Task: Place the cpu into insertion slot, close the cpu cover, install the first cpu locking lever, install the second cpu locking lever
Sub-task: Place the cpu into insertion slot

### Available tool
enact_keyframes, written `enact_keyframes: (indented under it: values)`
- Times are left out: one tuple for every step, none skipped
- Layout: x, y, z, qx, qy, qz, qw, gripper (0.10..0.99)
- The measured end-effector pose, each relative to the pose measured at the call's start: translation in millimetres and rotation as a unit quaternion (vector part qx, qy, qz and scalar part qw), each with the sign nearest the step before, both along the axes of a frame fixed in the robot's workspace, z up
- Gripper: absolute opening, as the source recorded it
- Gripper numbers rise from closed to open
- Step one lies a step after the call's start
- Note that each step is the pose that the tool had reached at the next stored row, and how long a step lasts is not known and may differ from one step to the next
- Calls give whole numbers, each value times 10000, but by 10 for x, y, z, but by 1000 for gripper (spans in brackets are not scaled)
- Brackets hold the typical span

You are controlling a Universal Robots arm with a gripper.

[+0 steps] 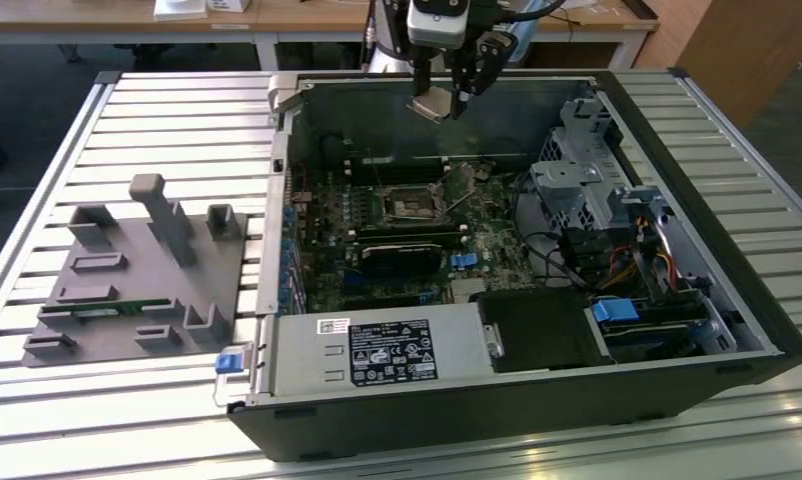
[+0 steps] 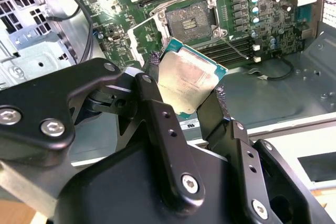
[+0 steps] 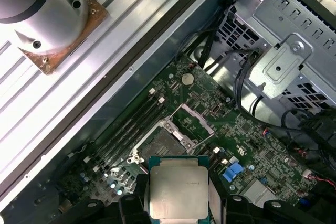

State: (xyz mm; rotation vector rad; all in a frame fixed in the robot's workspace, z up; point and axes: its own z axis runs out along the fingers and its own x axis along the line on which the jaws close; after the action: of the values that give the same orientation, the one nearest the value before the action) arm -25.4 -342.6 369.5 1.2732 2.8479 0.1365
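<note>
**Cpu gripped in the hand above the open case**

The hand (image 1: 444,98) is closed on the cpu (image 1: 435,104), pinching it by two opposite edges. In the second wrist view the black fingers (image 2: 157,103) press against the chip's sides, and its dull silver top, edged in green, faces the camera at a tilt. In the first wrist view the cpu (image 3: 177,190) sits squarely between the two fingers.

In the exterior view the hand hangs over the far part of the computer case (image 1: 508,420), which lies on its side with the panel off on a slatted metal table (image 1: 174,90). The cpu is in the air, clear of the motherboard (image 1: 374,270) and not touching anything but the fingers.

The insertion slot (image 2: 190,17) lies bare in the middle of the board, with nothing in it. The cpu cover (image 2: 146,36), a thin silver frame, stands swung up from one edge of the slot, so the slot is uncovered. A thin wire lever (image 2: 235,45) runs out from the slot's other side.

A metal drive cage (image 1: 575,180) fills the case toward the exterior view's right. On the table at the exterior view's left, close beside the case, sits a grey fixture (image 1: 134,280) with upright posts.
</note>
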Motion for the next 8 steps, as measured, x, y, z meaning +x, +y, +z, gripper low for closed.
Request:
enact_keyframes:
  values:
    - [0, 0, 0, 0, 0, -28, 10000, 537]
    - [0, 0, 0, 0, 0, -59, 10000, 537]
    - [0, 0, 0, 0, 0, -87, 10000, 537]
    - [0, 0, 0, 0, 0, -115, 9999, 537]
    - [0, 0, 0, 0, 0, -142, 9999, 537]
    - [0, 0, 0, 0, 0, -170, 9999, 537]
    - [0, 0, 0, 0, 0, -198, 9998, 537]
    - [0, 0, 0, 0, 0, -225, 9997, 537]
